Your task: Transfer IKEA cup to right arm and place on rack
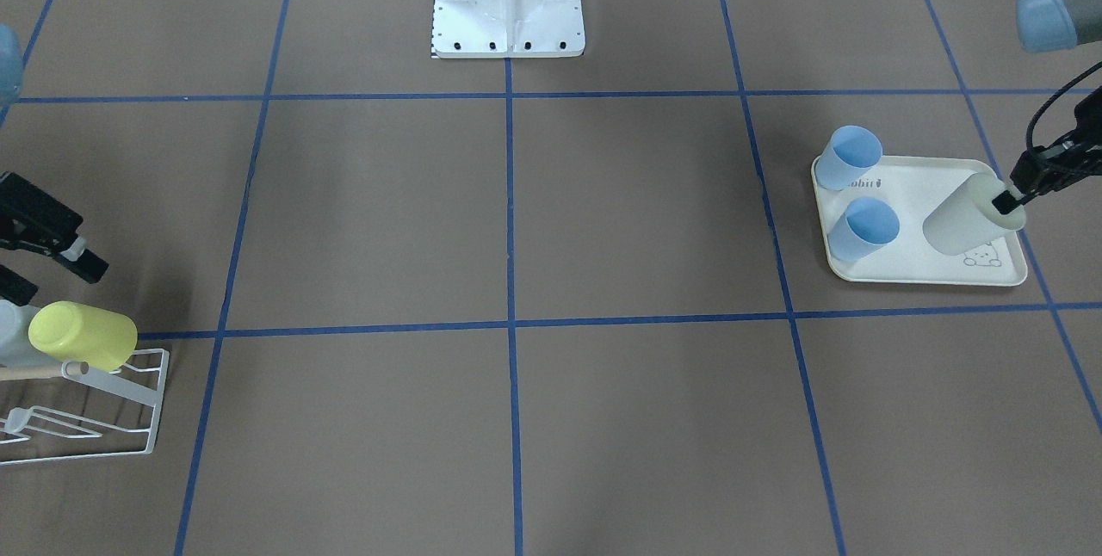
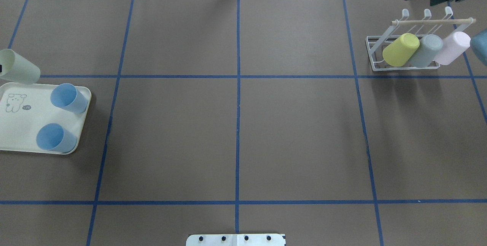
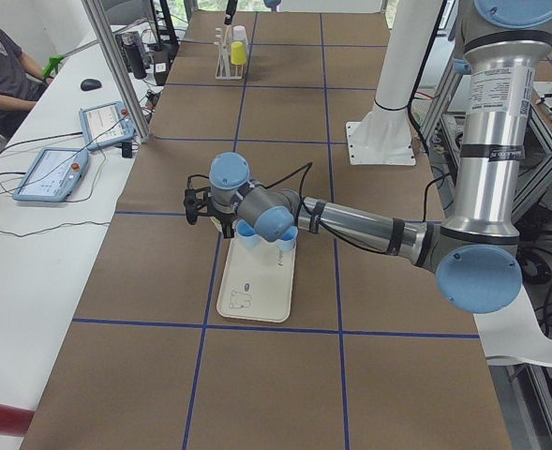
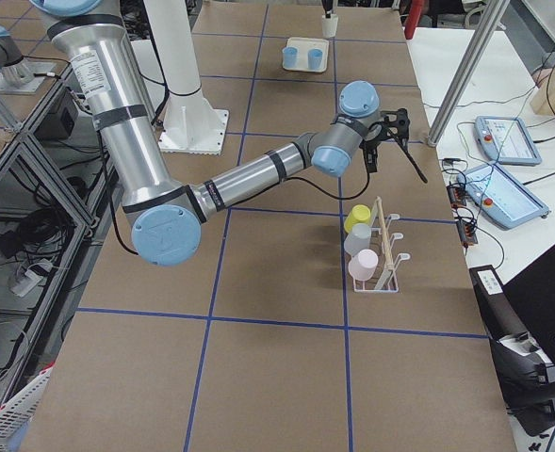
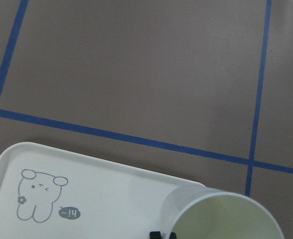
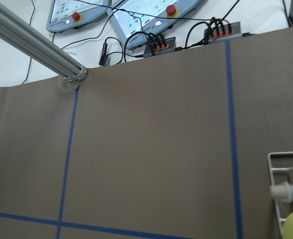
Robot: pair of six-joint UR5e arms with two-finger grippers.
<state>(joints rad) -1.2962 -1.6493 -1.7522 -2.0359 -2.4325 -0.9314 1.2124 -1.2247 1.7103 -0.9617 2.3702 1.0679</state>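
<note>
**Cup pinched at tray, rack far across the table**

Clock positions are read on the overhead view, with the robot at 6.

- **Open room:** The middle of the table (image 2: pixel 296 135) is wide open, with only blue tape lines on it. The base plate (image 1: pixel 508 5) sits at the 6 o'clock edge.
- **Tray:** The tray (image 1: pixel 938 272) sits hard against the 9 o'clock edge. Two blue cups (image 1: pixel 865 229) stand on its 3 o'clock side.
- **Rack:** The rack (image 2: pixel 371 57) is at 2 o'clock, near the corner. A yellow cup (image 2: pixel 399 50), a grey cup (image 2: pixel 426 50) and a pink cup (image 2: pixel 452 48) lean side by side under the dowel (image 2: pixel 433 21).
- **Cup:** The pale green cup (image 1: pixel 964 227) is at the tray's 12 o'clock side. It is tilted and seems lifted off the tray.
- **Left gripper:** The left gripper (image 1: pixel 1006 201) pinches the cup's rim, one finger inside the mouth and one outside.
- **Right gripper:** The right gripper (image 1: pixel 56 276) hangs at 12 o'clock of the rack, fingers spread with nothing between them.
- **Separation:** The cup and the rack are well apart.
</note>
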